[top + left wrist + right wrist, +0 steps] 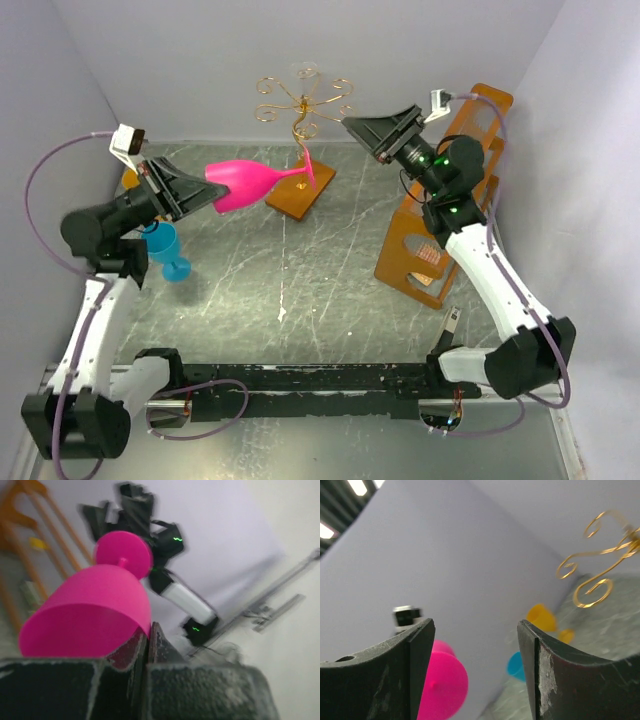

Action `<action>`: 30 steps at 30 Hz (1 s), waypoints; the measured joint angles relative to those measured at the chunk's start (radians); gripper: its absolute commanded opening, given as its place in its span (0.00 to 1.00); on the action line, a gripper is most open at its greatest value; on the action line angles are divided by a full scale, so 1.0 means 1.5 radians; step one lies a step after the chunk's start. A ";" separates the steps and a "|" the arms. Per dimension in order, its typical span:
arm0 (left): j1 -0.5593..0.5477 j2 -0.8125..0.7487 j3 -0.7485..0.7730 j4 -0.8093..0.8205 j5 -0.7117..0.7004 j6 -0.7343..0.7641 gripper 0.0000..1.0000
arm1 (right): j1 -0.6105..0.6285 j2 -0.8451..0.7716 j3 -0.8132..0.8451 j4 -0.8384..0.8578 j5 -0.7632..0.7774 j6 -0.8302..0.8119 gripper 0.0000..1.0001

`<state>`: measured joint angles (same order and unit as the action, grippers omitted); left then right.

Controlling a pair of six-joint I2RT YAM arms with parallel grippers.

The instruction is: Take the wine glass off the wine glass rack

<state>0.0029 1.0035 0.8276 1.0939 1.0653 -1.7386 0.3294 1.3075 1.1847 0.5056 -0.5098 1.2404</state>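
Note:
The pink wine glass (245, 185) lies on its side in the air, foot pointing right, just in front of the stem of the gold wire rack (303, 100) on its orange base (295, 197), below the scroll arms. My left gripper (208, 195) is shut on the bowl's rim; in the left wrist view the glass (90, 615) fills the left and the fingers (148, 630) pinch its wall. My right gripper (350, 125) is open and empty, raised to the right of the rack. Its wrist view shows the glass's foot (442, 685) and the rack's scrolls (592, 565).
A blue glass (165, 250) stands upright below my left gripper, and a yellow one (131, 178) is behind that arm by the left wall. A big orange frame with clear panels (440, 220) stands at the right, under my right arm. Walls close in on three sides.

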 measured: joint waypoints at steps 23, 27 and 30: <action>-0.120 0.210 0.450 -1.317 -0.509 0.844 0.07 | 0.034 0.167 0.234 -0.376 0.145 -0.317 0.72; -0.141 0.269 0.465 -1.355 -0.598 0.877 0.07 | 0.053 0.197 0.246 -0.374 0.146 -0.287 0.73; -0.142 0.305 0.465 -1.375 -0.658 0.899 0.07 | 0.054 0.208 0.244 -0.356 0.146 -0.253 0.73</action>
<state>-0.2096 1.4616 1.5253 -0.9680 0.0780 -0.3897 0.4107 1.6188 1.5513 -0.0288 -0.2909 0.8612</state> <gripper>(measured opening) 0.078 0.727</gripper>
